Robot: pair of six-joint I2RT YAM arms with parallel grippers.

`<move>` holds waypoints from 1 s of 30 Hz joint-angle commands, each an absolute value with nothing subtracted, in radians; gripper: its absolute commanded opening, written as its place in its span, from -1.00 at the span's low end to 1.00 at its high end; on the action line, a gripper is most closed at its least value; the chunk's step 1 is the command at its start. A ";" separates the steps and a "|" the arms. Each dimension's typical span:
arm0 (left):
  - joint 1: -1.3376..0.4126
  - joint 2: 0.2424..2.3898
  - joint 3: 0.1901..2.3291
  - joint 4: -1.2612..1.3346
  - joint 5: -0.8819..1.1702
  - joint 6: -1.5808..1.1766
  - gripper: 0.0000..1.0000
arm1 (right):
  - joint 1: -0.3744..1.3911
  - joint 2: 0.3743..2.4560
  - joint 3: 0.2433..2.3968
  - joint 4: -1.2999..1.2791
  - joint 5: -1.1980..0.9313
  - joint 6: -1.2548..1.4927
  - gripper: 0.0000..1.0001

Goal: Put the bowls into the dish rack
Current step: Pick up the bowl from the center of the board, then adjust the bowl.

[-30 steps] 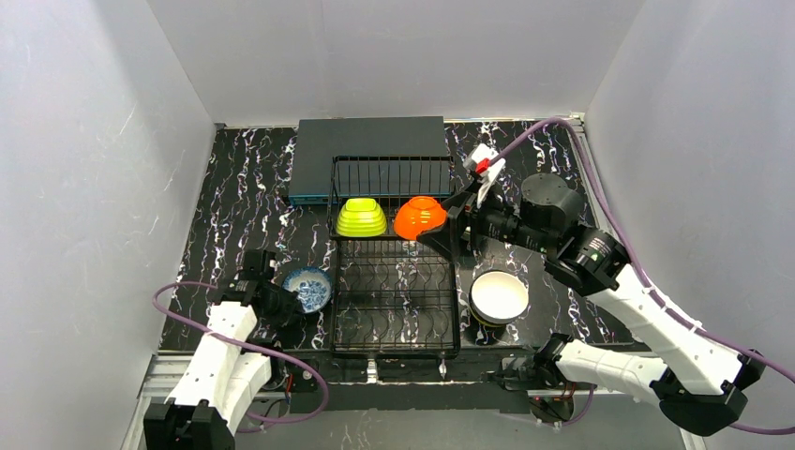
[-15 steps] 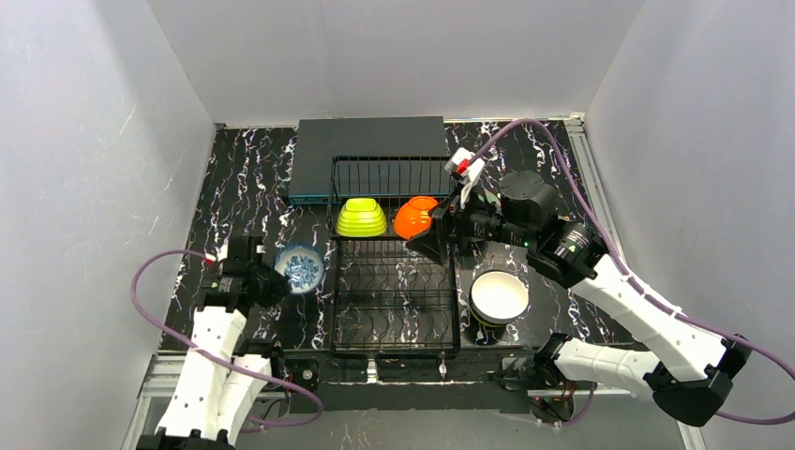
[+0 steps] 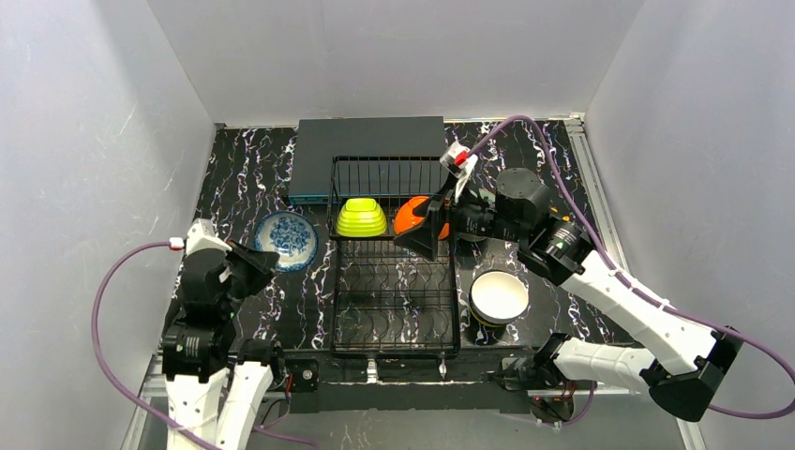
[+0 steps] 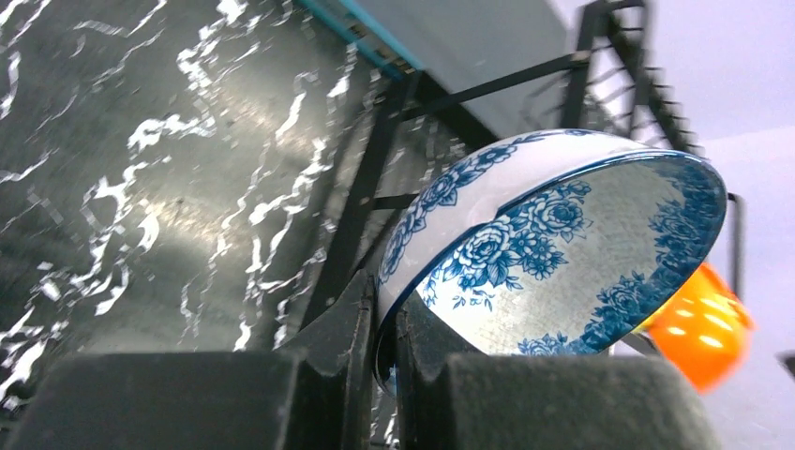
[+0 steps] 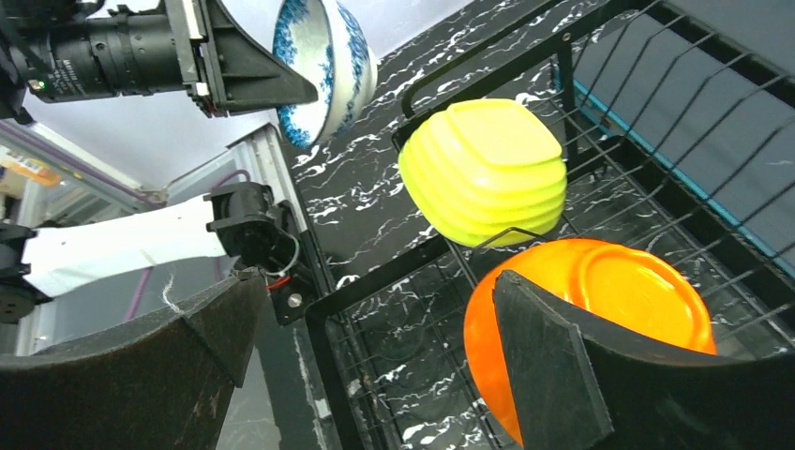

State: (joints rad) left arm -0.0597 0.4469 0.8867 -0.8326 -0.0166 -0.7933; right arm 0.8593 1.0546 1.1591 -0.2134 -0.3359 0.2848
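Left claw (image 4: 382, 319) pinched the blue-patterned bowl (image 4: 562, 253) by its rim, tilted in the air left of the rack (image 3: 394, 314) | right claw (image 5: 375, 281) stood spread wide at the orange bowl (image 5: 619, 291) on the rack's back tier, beside the green bowl (image 5: 487, 169) | white bowl (image 3: 499, 295) sat on the table (image 3: 234, 187), right of the rack.

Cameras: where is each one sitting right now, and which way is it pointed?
Top external: above and behind the bases, looking down at the dish rack; the left arm and right arm show.
Left wrist: looks along the left fingers, pinching the blue-white bowl, towards the rack.
Right wrist: by the rack's back tier, looking past the spread right fingers at the lime bowl and the left arm.
Shared: both wrist views show the blue-white bowl and the orange bowl.
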 commanded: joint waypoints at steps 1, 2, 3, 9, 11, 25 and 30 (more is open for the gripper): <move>-0.056 0.398 0.956 -0.673 0.098 -0.752 -1.00 | 0.861 1.072 1.134 -0.068 -0.403 0.363 0.97; -0.056 0.404 0.968 -0.660 0.122 -0.751 -1.00 | 0.860 1.077 1.132 -0.051 -0.409 0.375 0.97; -0.056 0.416 0.983 -0.654 0.146 -0.748 -1.00 | 0.861 1.078 1.131 -0.039 -0.417 0.387 0.97; -0.057 0.551 1.107 -0.638 0.272 -0.735 -1.00 | 0.861 1.078 1.120 0.024 -0.436 0.436 0.97; -0.056 0.583 1.147 -0.637 0.282 -0.735 -1.00 | 0.859 1.079 1.119 0.036 -0.438 0.444 0.97; -0.089 0.792 1.328 -0.640 0.341 -0.789 -1.00 | 0.861 1.132 1.165 0.100 -0.415 0.521 0.97; -0.257 0.892 1.393 -0.662 0.206 -0.752 -1.00 | 0.860 1.145 1.188 0.101 -0.352 0.545 0.97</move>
State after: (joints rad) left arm -0.1402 0.8352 1.3144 -0.6891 0.2817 -0.7712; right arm 0.8593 1.1435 1.1244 0.0338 -0.4095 0.5167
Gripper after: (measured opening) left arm 0.056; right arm 0.985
